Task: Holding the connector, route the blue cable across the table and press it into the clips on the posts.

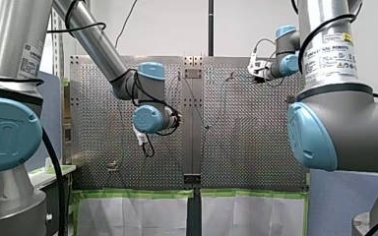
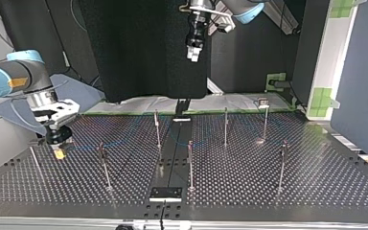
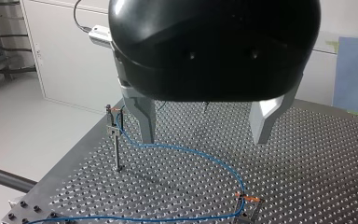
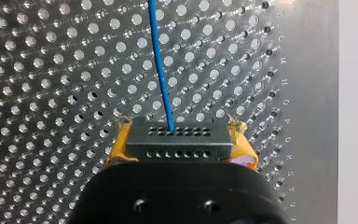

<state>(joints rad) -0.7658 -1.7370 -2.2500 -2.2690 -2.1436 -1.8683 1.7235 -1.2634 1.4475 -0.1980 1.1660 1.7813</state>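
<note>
My right gripper grips the connector — yellow pads at its ends. The blue cable leaves the connector's face and runs over the table. My left gripper hangs spread wide — well apart from the connector.

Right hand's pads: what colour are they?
Yellow pads either side of the grey connector; right wrist view shows them best.

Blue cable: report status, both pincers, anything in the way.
Right pincer shut on connector. Left pincer open, empty, above table. Blue cable strung between two clipped posts. Nothing seen blocking it.
</note>
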